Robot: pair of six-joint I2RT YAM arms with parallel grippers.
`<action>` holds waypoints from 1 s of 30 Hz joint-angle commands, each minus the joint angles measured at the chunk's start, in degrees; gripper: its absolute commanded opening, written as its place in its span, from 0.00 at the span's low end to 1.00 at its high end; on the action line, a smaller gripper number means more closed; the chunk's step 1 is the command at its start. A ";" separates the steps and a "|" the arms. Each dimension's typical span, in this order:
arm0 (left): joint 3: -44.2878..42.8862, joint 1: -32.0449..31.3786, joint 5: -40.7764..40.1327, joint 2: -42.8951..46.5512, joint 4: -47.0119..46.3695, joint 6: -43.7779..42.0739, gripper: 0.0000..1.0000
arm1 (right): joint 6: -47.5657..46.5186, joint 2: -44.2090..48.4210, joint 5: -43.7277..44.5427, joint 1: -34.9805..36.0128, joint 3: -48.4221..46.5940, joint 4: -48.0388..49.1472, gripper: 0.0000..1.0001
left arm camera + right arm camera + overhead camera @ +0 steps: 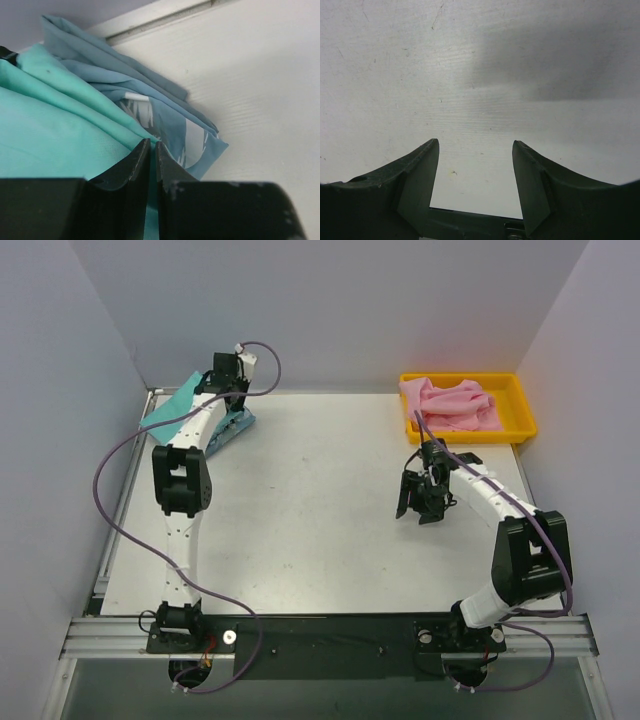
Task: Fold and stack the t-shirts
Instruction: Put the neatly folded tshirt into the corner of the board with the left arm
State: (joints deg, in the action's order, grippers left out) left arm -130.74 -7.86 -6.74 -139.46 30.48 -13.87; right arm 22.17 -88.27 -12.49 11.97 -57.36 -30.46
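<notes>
At the far left corner of the surface (320, 540), the teal t-shirt (50, 125) lies over the streaked t-shirt (167, 125); both appear folded and stacked. The left hand (151, 145) sits over them, jaws a slit apart; whether cloth is pinched cannot be told. The pink t-shirt (450, 405) lies crumpled in the yellow tray (526, 428), judged outstanding. The right hand (475, 144) stands open and empty. No legible markings.

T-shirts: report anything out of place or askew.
The teal-green t-shirt lies in the far left corner of the table, overlapping the edge rail, atop the streaked t-shirt. The pink t-shirt sits crumpled, unfolded, in the yellow tray.
</notes>
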 commanded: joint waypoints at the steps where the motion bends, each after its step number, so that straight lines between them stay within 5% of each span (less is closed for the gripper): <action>1: -0.22 -0.40 3.40 0.33 -0.68 2.70 0.20 | -1.08 3.10 1.77 -0.63 -0.64 -3.29 0.56; 5: -0.57 -1.19 6.74 2.43 -3.13 4.29 0.22 | -1.43 4.33 1.94 -1.24 -0.64 -3.47 0.56; 11: -2.42 -2.51 14.73 10.15 -3.16 4.11 0.59 | -3.53 8.81 2.82 -4.48 0.32 -3.29 0.57; 14: 2.30 -3.30 20.61 17.10 1.15 4.55 0.83 | -5.29 11.88 2.30 -6.86 1.72 -2.24 0.59; 15: 4.77 -3.83 20.98 21.73 1.60 4.64 0.84 | -6.08 14.07 1.86 -7.83 2.86 -1.19 0.60; 23: 52.26 -4.62 19.06 54.42 -6.12 3.33 0.88 | -9.96 31.11 -1.39 -11.70 15.68 12.42 0.79; 30: 79.30 -3.83 8.60 75.70 -8.23 3.94 0.89 | -7.68 42.03 -5.53 -11.79 27.64 24.47 0.92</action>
State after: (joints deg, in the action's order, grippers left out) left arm -62.11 -12.56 8.71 -69.32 24.29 -9.93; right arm 14.02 -50.33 -15.42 0.32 -34.15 -14.35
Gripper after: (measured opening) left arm 0.891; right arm 0.908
